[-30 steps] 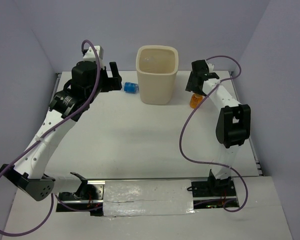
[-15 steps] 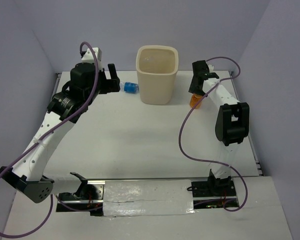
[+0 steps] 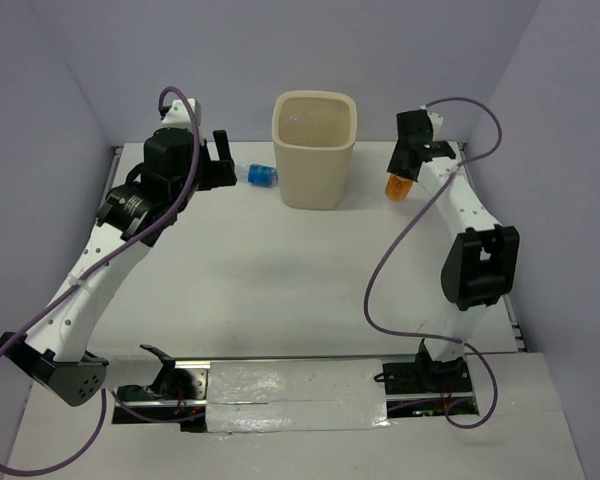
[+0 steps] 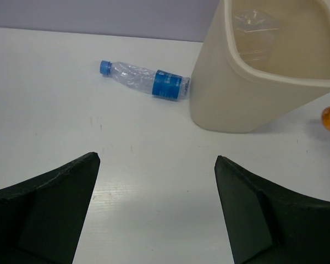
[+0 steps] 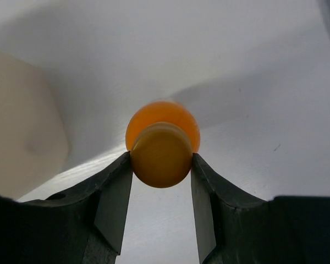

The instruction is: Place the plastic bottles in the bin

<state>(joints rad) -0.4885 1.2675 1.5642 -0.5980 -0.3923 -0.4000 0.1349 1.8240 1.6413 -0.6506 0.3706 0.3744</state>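
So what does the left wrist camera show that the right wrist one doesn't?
Only left wrist: a blue-capped bottle lying beside the bin, a clear bottle inside it, and the open left gripper. Only right wrist: the right gripper shut on the orange bottle, seen close up. Both: the bin, the orange bottle and the white table.

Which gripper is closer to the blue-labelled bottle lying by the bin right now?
Left. The left gripper sits open just left of the blue-labelled bottle; the right gripper is beyond the bin, shut on the orange bottle.
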